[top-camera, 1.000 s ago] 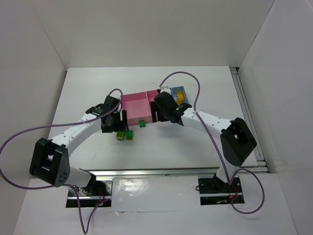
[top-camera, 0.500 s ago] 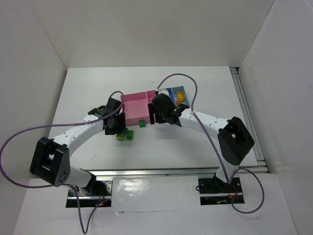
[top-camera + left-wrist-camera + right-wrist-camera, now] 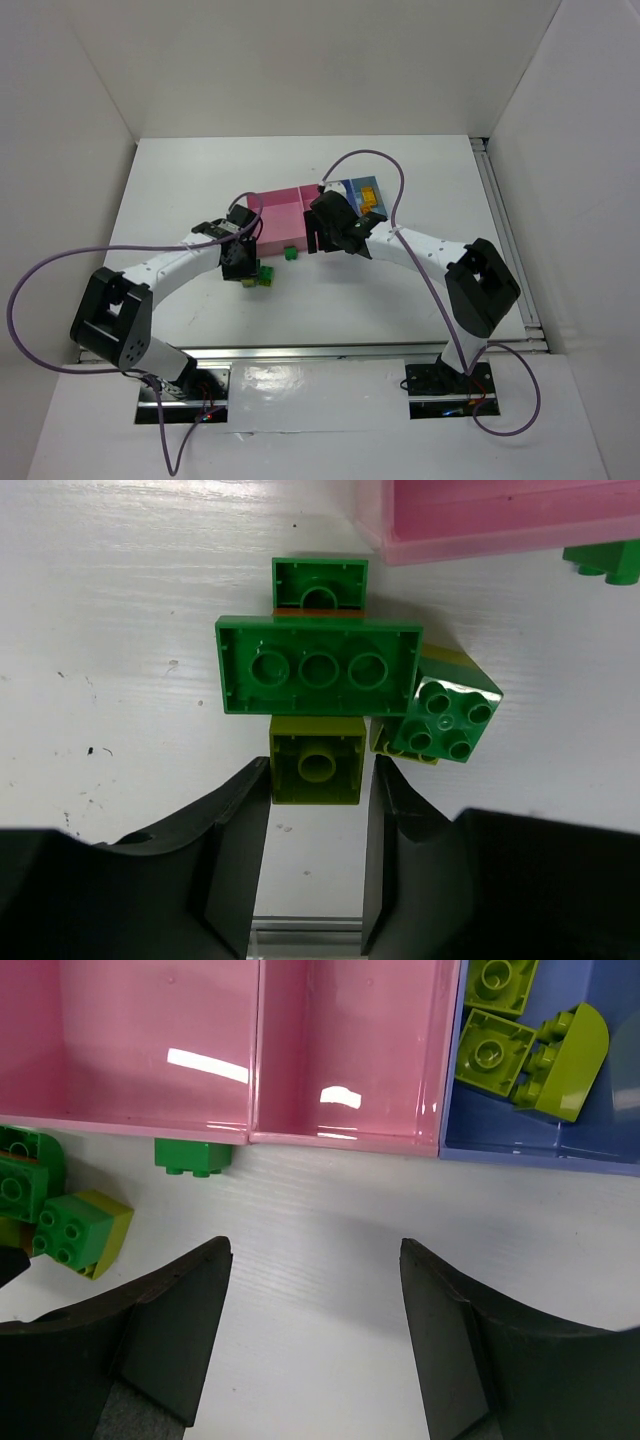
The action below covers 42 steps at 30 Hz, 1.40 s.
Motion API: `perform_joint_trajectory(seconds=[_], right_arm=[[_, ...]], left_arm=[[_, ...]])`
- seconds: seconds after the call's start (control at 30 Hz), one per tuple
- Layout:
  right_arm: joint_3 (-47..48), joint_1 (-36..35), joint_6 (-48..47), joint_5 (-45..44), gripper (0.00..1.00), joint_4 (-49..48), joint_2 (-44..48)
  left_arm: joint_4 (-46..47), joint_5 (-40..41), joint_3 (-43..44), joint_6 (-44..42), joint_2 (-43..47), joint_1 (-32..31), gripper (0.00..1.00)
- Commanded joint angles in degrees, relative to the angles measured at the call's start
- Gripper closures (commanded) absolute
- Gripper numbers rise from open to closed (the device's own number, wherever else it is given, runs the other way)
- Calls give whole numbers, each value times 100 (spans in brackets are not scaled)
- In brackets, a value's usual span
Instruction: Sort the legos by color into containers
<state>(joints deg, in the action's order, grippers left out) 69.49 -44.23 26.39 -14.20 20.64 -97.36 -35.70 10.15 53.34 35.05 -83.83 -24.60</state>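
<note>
Straddling a small lime brick (image 3: 317, 750) with the left gripper (image 3: 319, 772), low over the white table (image 3: 120, 680), just in front of the containers (image 3: 275, 212). Setting the two black fingers (image 3: 235, 850) narrowly apart, hugging that brick's two sides too closely for telling a firm pinch from a bare touch. Seeing the small lime brick lying hollow side up, butting against a long dark green brick (image 3: 318, 668), likewise upturned and showing three round tubes. Finding beyond that a small green brick (image 3: 320, 583), upturned as well, sitting at the long one's far edge, with an orange sliver (image 3: 295, 610) peeping out between the two. Noting to the right a tilted block (image 3: 445, 715), studs up, green on top and lime on its side, leaning in at the long brick's corner. Catching a corner of the wide pink bin (image 3: 480, 540) at the upper right of the left wrist view, with a lone green brick (image 3: 605, 560) lying on the table just beside its near wall. Holding the right gripper (image 3: 315, 1250) spread wide, gripping nothing, hovering over bare table just in front of the narrower pink bin (image 3: 345, 1138). Showing, in the right wrist view, three lime bricks (image 3: 492, 1052) resting inside the blue bin (image 3: 540, 1150) joined to that pink one. Making out from above some yellow pieces (image 3: 368, 197) lying in the end bin (image 3: 374, 181), farthest to the right.
</note>
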Motion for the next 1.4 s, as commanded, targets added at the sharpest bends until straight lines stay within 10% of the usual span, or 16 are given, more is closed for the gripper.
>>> perform_joint_trajectory(seconds=[0.0,0.23,0.33,0.8,1.37], right_arm=[[143,-25,85,-127,25,-122,191],[143,99,85,100,26,-122,349],[143,378,85,886,27,-253,419],[295,1891,-91,5347,25,-112,902],[135,1558,94,6007,34,-307,614]], left_arm=[[11,-13,-8,125,-98,-19,54],[-120,171,176,72,-98,-19,74],[-498,224,448,-173,-98,-19,100],[255,-3693,950,-1747,1062,34,100],[644,-3495,1178,-1641,526,-185,100]])
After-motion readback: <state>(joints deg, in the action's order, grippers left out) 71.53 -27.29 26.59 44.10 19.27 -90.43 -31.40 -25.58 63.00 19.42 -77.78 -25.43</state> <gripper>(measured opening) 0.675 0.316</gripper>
